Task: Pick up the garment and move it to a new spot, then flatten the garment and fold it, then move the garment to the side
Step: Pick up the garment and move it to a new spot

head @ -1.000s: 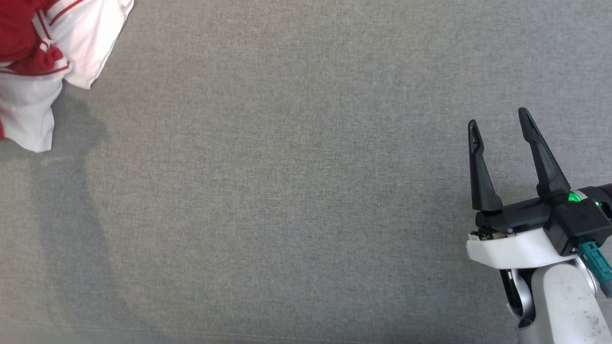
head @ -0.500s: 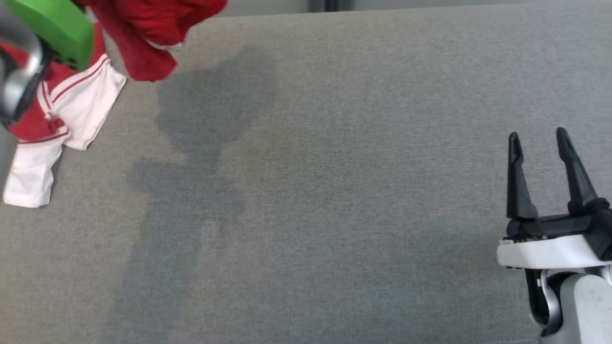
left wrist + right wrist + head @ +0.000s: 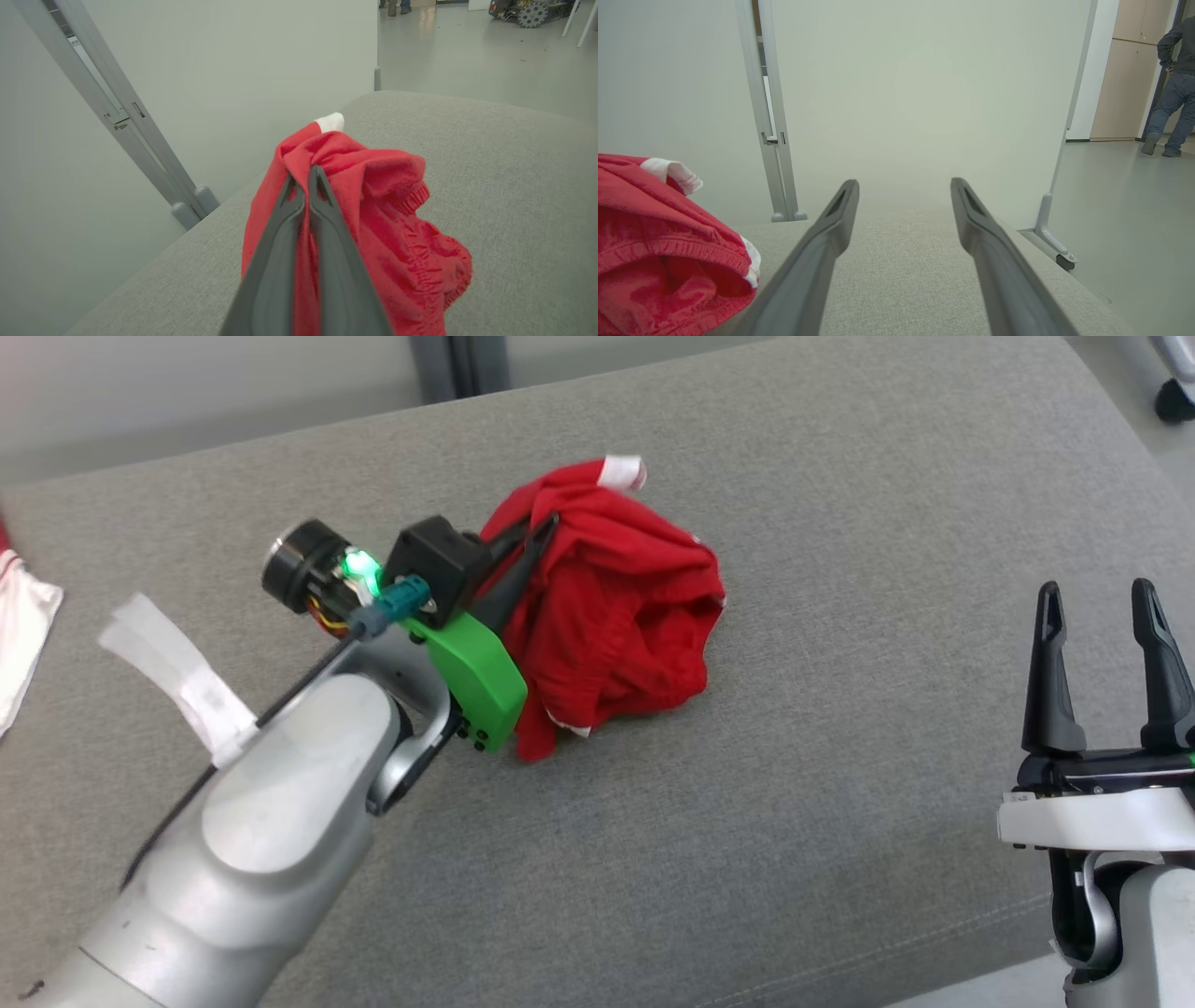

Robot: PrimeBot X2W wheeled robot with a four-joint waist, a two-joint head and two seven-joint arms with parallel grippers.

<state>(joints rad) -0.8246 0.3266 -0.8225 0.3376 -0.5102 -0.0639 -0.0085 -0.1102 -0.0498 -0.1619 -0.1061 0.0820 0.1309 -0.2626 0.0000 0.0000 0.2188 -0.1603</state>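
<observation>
Between tips of the left end effector [image 3: 303,171]: garment [image 3: 625,616], pinched (right end effector [image 3: 1097,588] spread, well apart).

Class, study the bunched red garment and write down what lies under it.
The grey cushion spreads all round the red garment, pinched near its top by the shut left gripper. The patch directly beneath is covered by its folds and cannot be seen.

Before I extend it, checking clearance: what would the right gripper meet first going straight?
Likely nothing near: right gripper points over grey cushion toward the pale wall; red garment lies to its left.
</observation>
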